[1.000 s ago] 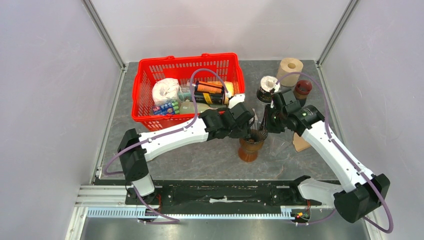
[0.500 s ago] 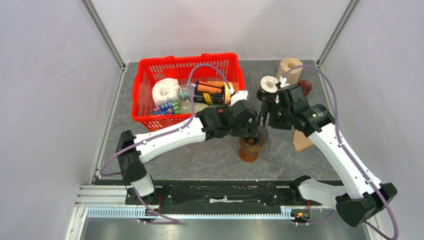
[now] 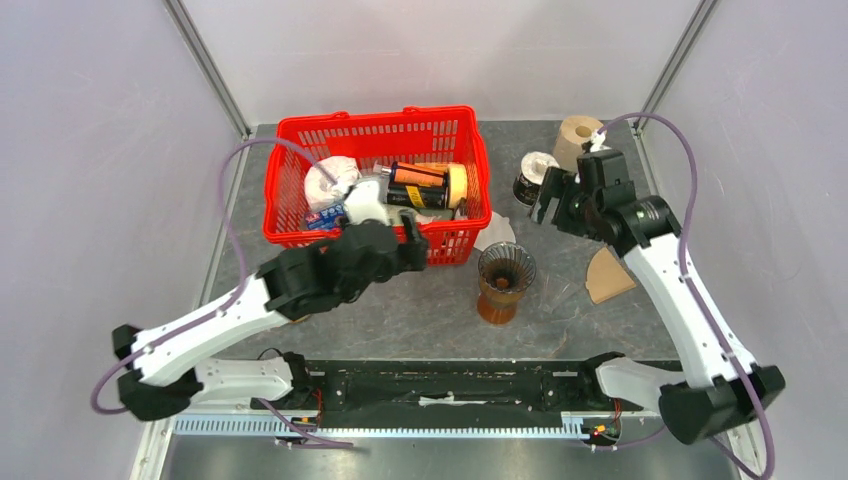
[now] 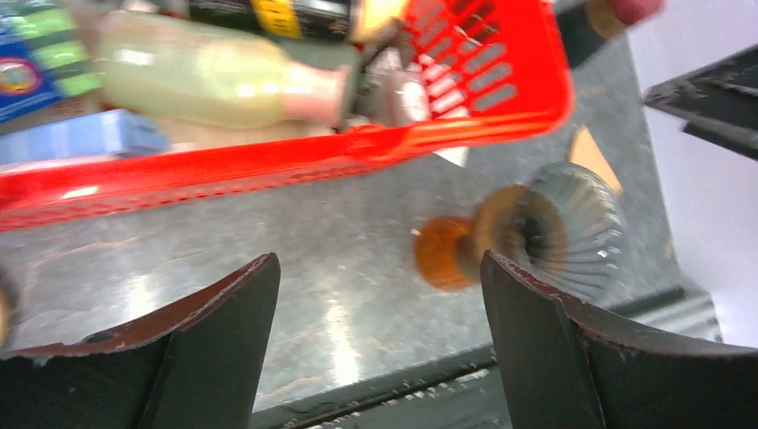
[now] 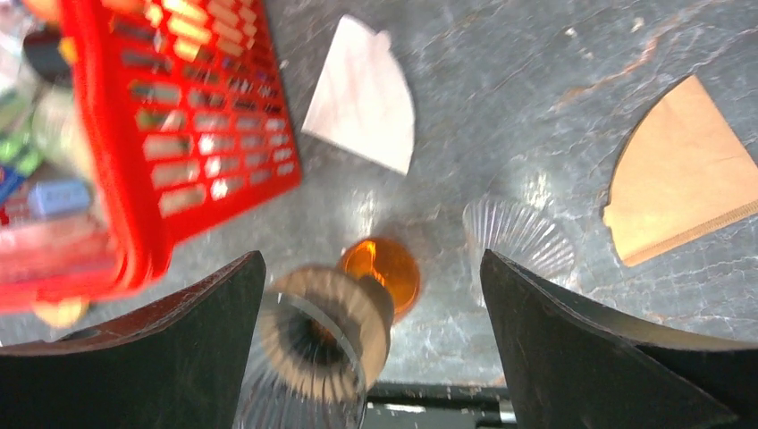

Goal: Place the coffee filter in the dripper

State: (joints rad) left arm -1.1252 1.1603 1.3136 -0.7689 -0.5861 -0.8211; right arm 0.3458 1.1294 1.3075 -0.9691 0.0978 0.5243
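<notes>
The left pincer point(image 4: 377, 268) stands wide open. Its two dark fingers are far apart, with nothing between them and nothing touching them. It hangs above the counter point(image 3: 420, 310) at the near wall of the red basket point(image 3: 283, 190), and its camera looks along that wall toward the dripper. The right pincer point(image 5: 371, 268) is spread just as wide and is likewise empty. It is held in the air behind and to the right of the dripper, near a dark can with a pale lid point(image 3: 535, 172).

The dripper point(image 3: 506, 266), a ribbed glass cone, stands upright on an amber base point(image 3: 497, 306) in the middle of the counter. Its long axis is vertical and its mouth faces straight up. Neither pincer touches it. No paper lines its inside.

Two filters lie flat on the counter. The white filter point(image 5: 362, 98) rests between the basket's near right corner and the dripper, close to both. Its tip points toward the basket and its rounded edge faces away from it. The brown filter point(image 5: 684, 174) lies to the right of the dripper with its rounded edge turned toward the dripper. Its tip lies on the far side and is cut off by the frame edge in the right wrist view. A ribbed pattern of light lies between the dripper and the brown filter, just beside the amber base.
</notes>
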